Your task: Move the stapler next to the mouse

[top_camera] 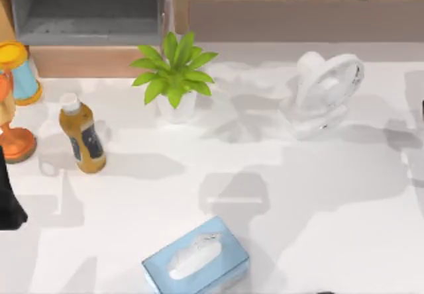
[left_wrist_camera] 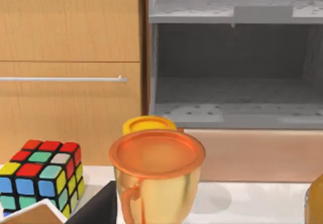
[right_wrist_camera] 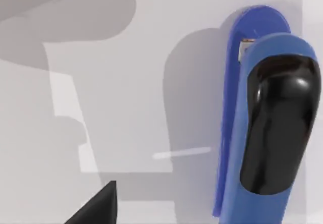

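In the right wrist view the stapler [right_wrist_camera: 262, 128] lay close under the camera on the white desk [right_wrist_camera: 126, 108], blue with a glossy black top. One dark fingertip [right_wrist_camera: 98, 206] of the right end effector sat well aside of it; I cannot tell whether the fingers were apart or together. Farther off, from above, a pale blue tissue box [top_camera: 196, 259] sat near the front edge, a plant [top_camera: 173, 72] and a white fan [top_camera: 324, 92] behind.

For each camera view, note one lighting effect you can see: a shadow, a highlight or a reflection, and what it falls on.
Top view: broad grey shadows overlap on the white table, one darker beside the bottle. Left wrist view: the gold cup has a glossy sheen, and the shelf recess is dim. Right wrist view: a bright highlight sits on the stapler's black top, which shadows the surface alongside.
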Controlling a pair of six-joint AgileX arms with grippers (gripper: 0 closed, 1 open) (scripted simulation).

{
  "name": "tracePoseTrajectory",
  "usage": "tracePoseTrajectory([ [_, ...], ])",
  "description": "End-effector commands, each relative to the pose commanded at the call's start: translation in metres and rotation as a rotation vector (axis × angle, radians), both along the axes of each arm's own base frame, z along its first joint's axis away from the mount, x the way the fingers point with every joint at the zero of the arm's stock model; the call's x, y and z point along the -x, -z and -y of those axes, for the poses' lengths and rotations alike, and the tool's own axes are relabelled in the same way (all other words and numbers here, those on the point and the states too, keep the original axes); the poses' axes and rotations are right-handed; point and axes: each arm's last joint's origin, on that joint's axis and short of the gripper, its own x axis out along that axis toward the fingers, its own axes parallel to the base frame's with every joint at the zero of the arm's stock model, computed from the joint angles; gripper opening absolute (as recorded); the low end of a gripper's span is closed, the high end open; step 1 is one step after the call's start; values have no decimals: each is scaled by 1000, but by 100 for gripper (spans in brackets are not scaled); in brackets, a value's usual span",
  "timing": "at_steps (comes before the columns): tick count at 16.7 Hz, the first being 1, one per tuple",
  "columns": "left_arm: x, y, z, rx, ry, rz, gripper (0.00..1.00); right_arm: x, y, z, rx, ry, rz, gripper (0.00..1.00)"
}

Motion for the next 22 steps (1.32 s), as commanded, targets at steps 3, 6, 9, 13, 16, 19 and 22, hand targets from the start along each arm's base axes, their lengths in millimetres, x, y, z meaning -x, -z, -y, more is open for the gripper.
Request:
tracePoseTrajectory([
  [3,0,0,0,0,0,0,100,-2,22,0,1,0,7,100],
  [6,0,0,0,0,0,0,100,-1,43,1,0,0,3,100],
  [9,0,0,0,0,0,0,100,0,44,1,0,0,2,100],
  [13,0,0,0,0,0,0,100,0,44,1,0,0,2,77],
  [16,0,0,0,0,0,0,100,0,44,1,0,0,2,55],
  [19,0,0,0,0,0,0,100,0,44,1,0,0,2,32],
  [22,0,0,0,0,0,0,100,0,44,1,0,0,2,10],
])
